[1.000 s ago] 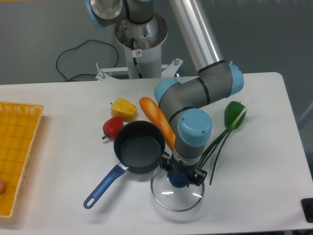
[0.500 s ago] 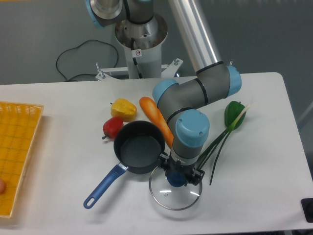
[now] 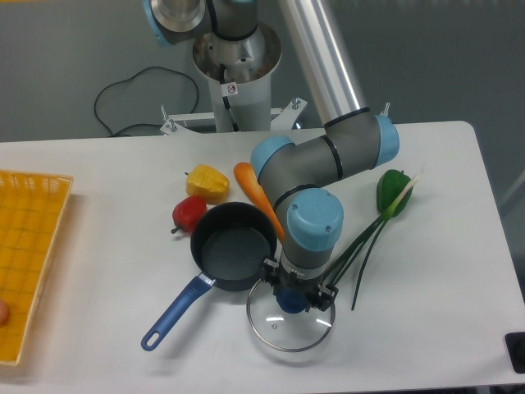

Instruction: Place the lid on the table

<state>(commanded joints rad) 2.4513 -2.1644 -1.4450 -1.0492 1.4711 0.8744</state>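
Note:
The lid (image 3: pixel 287 331) is round clear glass with a thin metal rim and a dark blue knob (image 3: pixel 290 302). It lies flat and low over the white table (image 3: pixel 426 304), near the front edge, just right of the dark saucepan (image 3: pixel 233 246). My gripper (image 3: pixel 293 297) points straight down over the lid's centre and is shut on the knob. The wrist hides most of the fingers. Whether the lid touches the table I cannot tell.
The saucepan's blue handle (image 3: pixel 174 313) points to the front left. An orange carrot (image 3: pixel 256 197), a yellow pepper (image 3: pixel 206 182) and a red pepper (image 3: pixel 189 213) lie behind the pan. Green pepper (image 3: pixel 393 191) and spring onions (image 3: pixel 369 242) lie right. A yellow basket (image 3: pixel 25 254) sits at the left edge.
My gripper has slid a little to the left with the lid in it, closer to the saucepan's rim. The saucepan and vegetables have stayed where they were.

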